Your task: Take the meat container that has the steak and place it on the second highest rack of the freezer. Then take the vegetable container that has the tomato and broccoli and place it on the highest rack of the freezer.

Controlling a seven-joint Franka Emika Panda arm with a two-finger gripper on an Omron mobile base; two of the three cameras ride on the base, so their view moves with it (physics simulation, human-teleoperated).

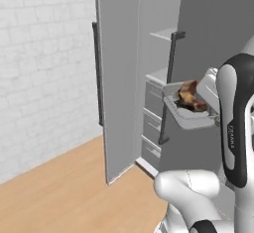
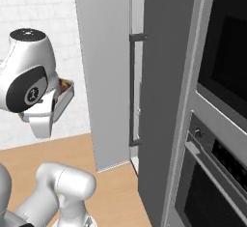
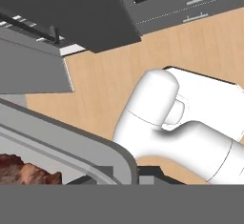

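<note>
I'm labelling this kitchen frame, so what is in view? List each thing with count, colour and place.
meat container: one, light grey tray, tilted, carried in front of the open freezer
steak: one, brown-red, inside the tray
freezer: one, dark grey, door open, grey shelves and drawers inside
oven: one, black-fronted, right of the freezer
floor: light wood
wall: white brick
gripper: one, white, shut on the tray's rim

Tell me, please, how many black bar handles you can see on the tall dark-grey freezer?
2. One black bar handle runs down the open left door's outer face; the other black bar handle hangs on the nearer door, beside the grey meat tray. More may be hidden.
</note>
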